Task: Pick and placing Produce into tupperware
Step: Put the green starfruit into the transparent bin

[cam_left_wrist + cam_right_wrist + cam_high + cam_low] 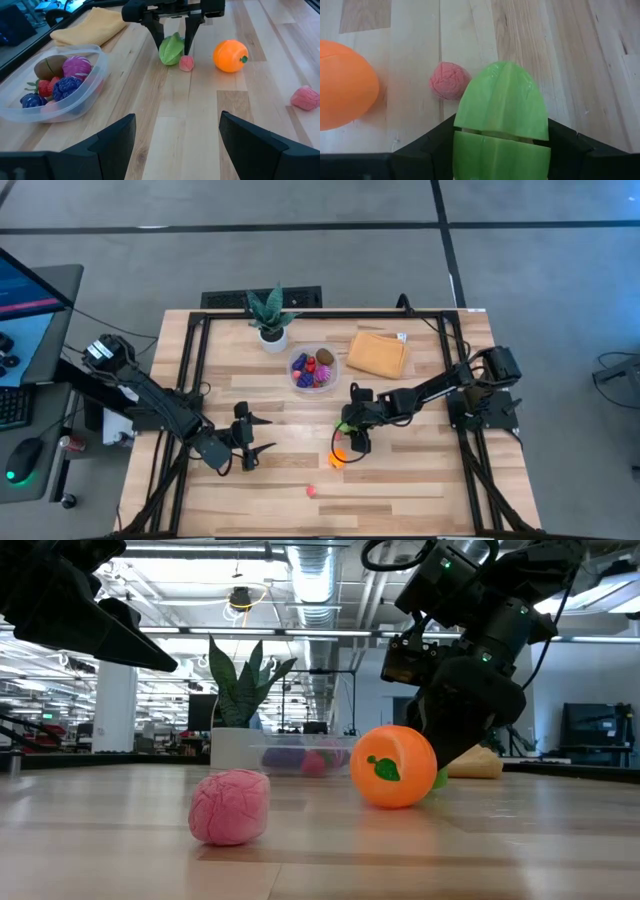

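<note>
With its jaws closed on either side of a pale green leafy toy vegetable (171,49), my right gripper (352,432) sits low over the table (420,480), just in front of the small round clear plastic tub (314,385), towards the table's near edge. In the right wrist view the green piece (501,112) fills the space between the two dark fingers (427,145), clamped from both sides, and it appears to rest on the wood. Touching or nearly touching it is a small pink crinkled toy (186,63), and just beyond that, farther from the tub, lies a round orange toy fruit with a green leaf mark (393,767). I cannot tell from the low view whether the orange fruit touches the gripper behind it.

A second pink crinkled lump (230,805) lies alone nearer the front edge, well apart from the tub.

Inside the tub I see several pieces: dark purple ones, a magenta one, a red one and a brown one. Just beside the tub, on the far side, stands a green potted plant in a white pot (270,320), and next to the tub on the right arm's side lies a folded orange-yellow cloth (377,354).

My left gripper (250,442) waits out to the left of the tub, jaws wide apart and holding nothing.
</note>
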You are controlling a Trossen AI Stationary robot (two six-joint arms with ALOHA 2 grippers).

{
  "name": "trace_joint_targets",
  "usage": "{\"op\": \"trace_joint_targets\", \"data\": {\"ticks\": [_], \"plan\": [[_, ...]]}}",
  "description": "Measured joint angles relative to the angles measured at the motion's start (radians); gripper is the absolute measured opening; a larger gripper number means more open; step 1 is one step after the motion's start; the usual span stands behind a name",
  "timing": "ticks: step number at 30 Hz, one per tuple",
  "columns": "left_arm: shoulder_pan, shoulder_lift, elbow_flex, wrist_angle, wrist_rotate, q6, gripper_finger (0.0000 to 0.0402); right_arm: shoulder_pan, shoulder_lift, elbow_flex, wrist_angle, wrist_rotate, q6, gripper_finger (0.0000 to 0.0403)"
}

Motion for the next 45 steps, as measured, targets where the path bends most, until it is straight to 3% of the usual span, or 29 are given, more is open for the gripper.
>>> {"op": "trace_joint_targets", "data": {"ticks": [19, 30, 45], "plan": [[0.0, 0.0, 0.0, -0.003, 0.0, -0.003, 0.0277, 0.0, -0.005, 0.0, -0.013, 0.0, -0.001, 0.0255], [0.0, 0.0, 0.0, -0.005, 0.0, -0.009, 0.0277, 0.004, -0.173, 0.0, -0.138, 0.108, -0.003, 0.0255], [0.0, 0.0, 0.0, -0.005, 0.0, -0.008, 0.0277, -0.063, -0.36, 0.001, -0.133, 0.269, -0.195, 0.0255]]}}
